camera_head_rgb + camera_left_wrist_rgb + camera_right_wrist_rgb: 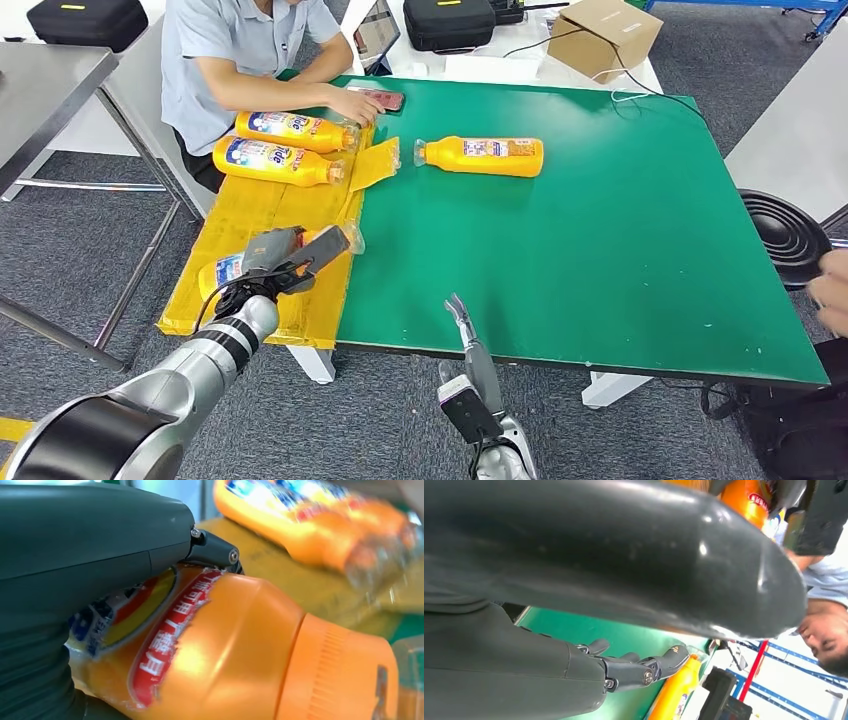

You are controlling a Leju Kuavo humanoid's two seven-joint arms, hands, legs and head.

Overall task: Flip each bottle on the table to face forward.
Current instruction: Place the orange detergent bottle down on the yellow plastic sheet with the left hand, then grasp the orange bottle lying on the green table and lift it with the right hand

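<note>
On the green bench [620,250], a lone orange bottle [483,156] lies crosswise, cap leftward. Over the yellow mat [262,225], the left hand [278,262] grips another bottle [225,645], label writing unreadable. Right hand [462,318] hangs empty, fingers apart.

Head view looks down over the green table [600,230]; both wrist views sit close behind their hands, sharing it.

Orange bottles [283,146] with blue, red and yellow labels lie on a yellow-wrapped board [255,225] beside a green table [600,230]; a silver arm's grey hand [285,255] holds another orange bottle [240,650], its label red-bordered with white characters.
</note>
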